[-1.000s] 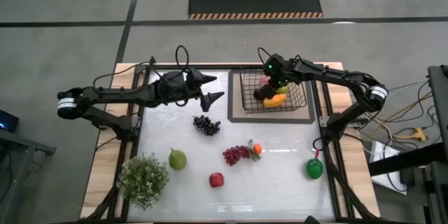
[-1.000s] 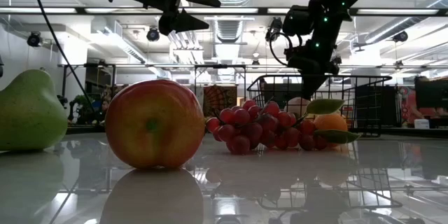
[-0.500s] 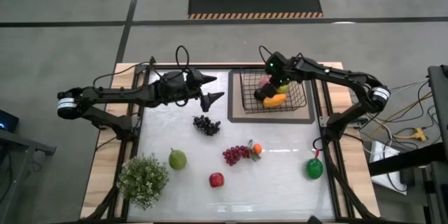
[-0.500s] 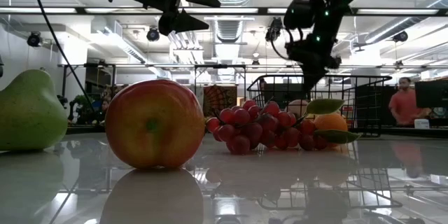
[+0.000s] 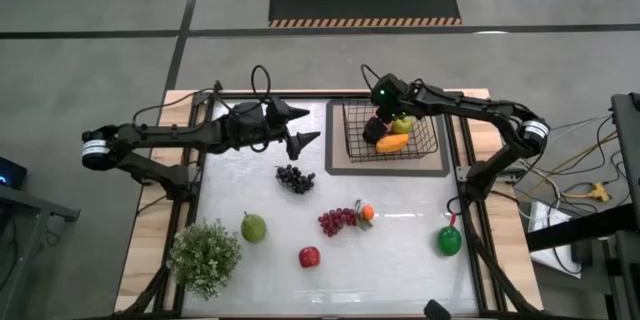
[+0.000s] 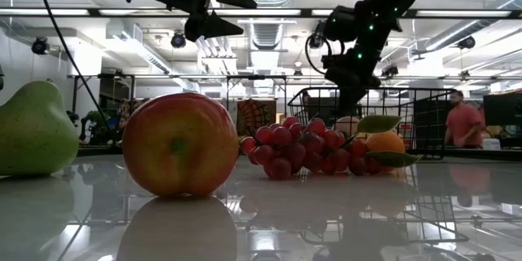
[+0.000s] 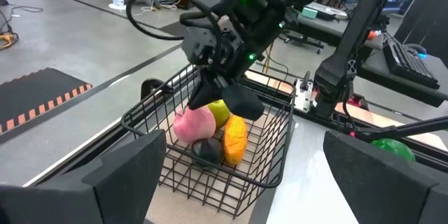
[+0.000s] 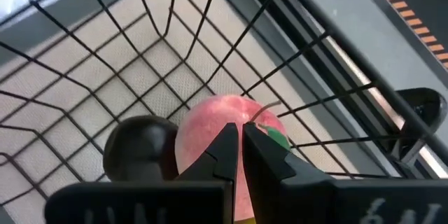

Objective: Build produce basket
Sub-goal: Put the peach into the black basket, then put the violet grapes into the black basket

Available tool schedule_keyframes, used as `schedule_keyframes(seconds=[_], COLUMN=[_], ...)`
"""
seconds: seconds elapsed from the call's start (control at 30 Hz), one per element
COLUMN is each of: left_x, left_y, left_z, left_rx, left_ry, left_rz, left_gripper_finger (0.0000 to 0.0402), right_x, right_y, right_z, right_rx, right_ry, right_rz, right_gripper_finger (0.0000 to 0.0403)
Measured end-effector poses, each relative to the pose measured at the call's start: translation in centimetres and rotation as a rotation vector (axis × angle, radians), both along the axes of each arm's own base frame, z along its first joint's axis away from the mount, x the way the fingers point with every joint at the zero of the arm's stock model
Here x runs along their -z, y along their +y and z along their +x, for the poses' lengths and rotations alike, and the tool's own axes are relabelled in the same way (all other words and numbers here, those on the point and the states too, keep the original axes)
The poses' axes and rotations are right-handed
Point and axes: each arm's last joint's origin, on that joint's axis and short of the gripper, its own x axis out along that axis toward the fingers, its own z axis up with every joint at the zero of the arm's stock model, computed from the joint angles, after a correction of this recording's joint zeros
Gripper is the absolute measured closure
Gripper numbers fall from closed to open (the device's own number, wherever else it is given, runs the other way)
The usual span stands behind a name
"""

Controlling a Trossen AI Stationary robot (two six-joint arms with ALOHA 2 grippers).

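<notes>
A: Where is the right gripper [image 8: 241, 155]?
B: Over the wire basket [image 5: 425, 147], at its far left corner. Its two dark fingers are pressed together, pinching nothing, directly above a smooth pink peach [image 8: 225, 133].

A: What else lies in the basket?
B: A yellow-green apple [image 7: 220, 111], a long orange mango [image 7: 234, 138] and a rounded dark lump [image 7: 206, 150], all on the thin black grid floor.

A: And the left gripper [image 5: 301, 127]?
B: Above the glossy white table [image 5: 400, 260], left of the basket, its pointed fingers spread apart and empty.

A: What fruit is out on the table?
B: A knobbly bunch of dark grapes [image 5: 294, 177], red grapes [image 5: 335, 221] touching a small tangerine [image 5: 367, 212], a green pear [image 5: 253, 227], a shiny red apple [image 5: 309, 256] and a green pepper [image 5: 449, 240]. A bushy potted plant [image 5: 205, 255] stands at the near left corner.
</notes>
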Motion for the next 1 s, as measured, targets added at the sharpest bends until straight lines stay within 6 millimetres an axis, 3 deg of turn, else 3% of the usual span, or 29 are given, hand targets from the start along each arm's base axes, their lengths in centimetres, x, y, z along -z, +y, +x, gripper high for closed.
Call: schedule_keyframes(seconds=[0.27,0.77,1.0], left_x=[0.1,0.2,0.4], left_y=[0.0,0.0,0.0], left_z=[0.0,0.0,-0.1], left_rx=[0.000,0.000,-0.001], left_ry=[0.014,0.018,0.044], left_rz=[-0.001,-0.002,-0.015], left_gripper_finger=[0.0033,0.0033,0.0033], right_x=[-0.1,1.7,0.3], right_y=[0.4,1.8,2.3], right_z=[-0.6,-1.1,-1.6], right_rx=[0.006,-0.012,-0.015], right_ry=[0.039,0.112,0.090], right_rz=[0.031,0.091,0.073], right_gripper_finger=[0.0390,0.0390,0.0390])
